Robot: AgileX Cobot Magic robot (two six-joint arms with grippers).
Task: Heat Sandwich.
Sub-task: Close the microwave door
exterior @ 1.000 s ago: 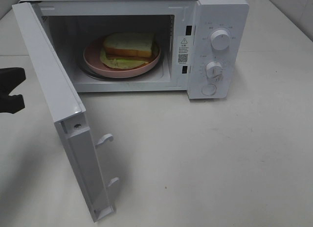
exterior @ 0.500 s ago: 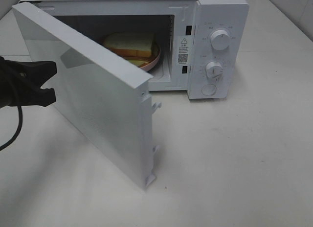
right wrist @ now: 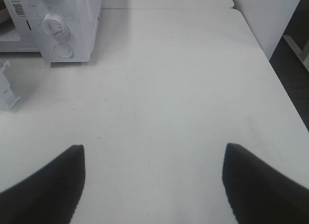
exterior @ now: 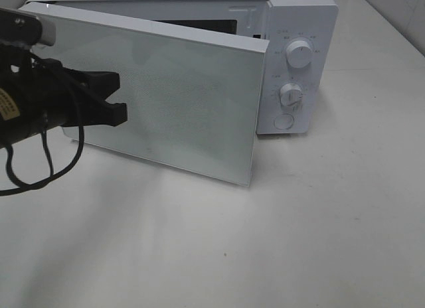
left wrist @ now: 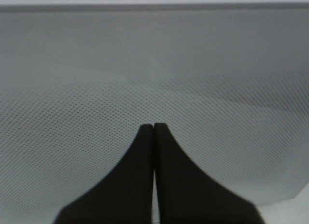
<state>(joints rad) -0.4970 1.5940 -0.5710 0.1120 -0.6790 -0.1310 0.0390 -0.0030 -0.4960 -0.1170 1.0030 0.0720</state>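
Observation:
The sandwich is hidden behind the white microwave door (exterior: pixel 179 95), which stands nearly closed with only a narrow gap along its top and right edge. My left gripper (exterior: pixel 121 95) is shut and its black tips rest against the door's outer face, left of its middle. In the left wrist view the two fingers meet at the left gripper (left wrist: pixel 153 125) against the dotted door window (left wrist: pixel 193 79). My right gripper (right wrist: pixel 153 147) is open over bare table with nothing between its fingers; it is outside the exterior high view.
The microwave (exterior: pixel 299 16) stands at the back with two dials (exterior: pixel 299 54) (exterior: pixel 291 94) and a round button (exterior: pixel 283 121) on its right panel. The white table (exterior: pixel 299 222) spreads in front. The door's latch edge (right wrist: pixel 6 91) shows in the right wrist view.
The door has swung from wide open to nearly closed, with my shut left gripper moving right against it. The sandwich and its pink plate have gone out of sight behind it.

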